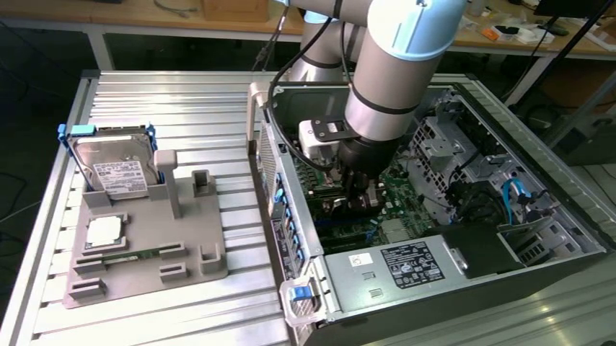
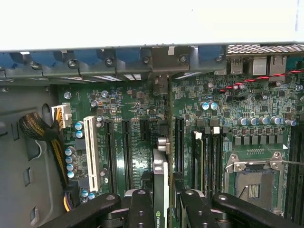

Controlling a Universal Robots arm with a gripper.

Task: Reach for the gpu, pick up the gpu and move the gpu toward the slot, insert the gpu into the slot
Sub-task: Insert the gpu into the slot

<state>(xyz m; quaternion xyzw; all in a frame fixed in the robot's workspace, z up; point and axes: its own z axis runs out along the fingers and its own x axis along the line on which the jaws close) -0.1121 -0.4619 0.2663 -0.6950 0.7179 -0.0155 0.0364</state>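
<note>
In the wrist view the gpu (image 2: 160, 175) stands edge-on between my two black fingers (image 2: 141, 206), and the gripper (image 2: 162, 194) is shut on it. Its metal end bracket (image 2: 161, 88) reaches the case's rear opening. The card stands over the green motherboard (image 2: 128, 109), between rows of black connectors. The slot lies hidden under the card, and I cannot tell whether the card's edge is seated in it. In the exterior view the gripper (image 1: 358, 198) is deep inside the open computer case (image 1: 578, 238), just over the board.
Beside the card are a white connector (image 2: 91, 147), memory slots (image 2: 209, 156) and the metal-framed CPU socket (image 2: 254, 183). A cable bundle (image 2: 35, 128) sits at the case's side. Outside, a grey fixture (image 1: 144, 252) holds a hard drive (image 1: 115, 169) and a CPU chip (image 1: 104, 232).
</note>
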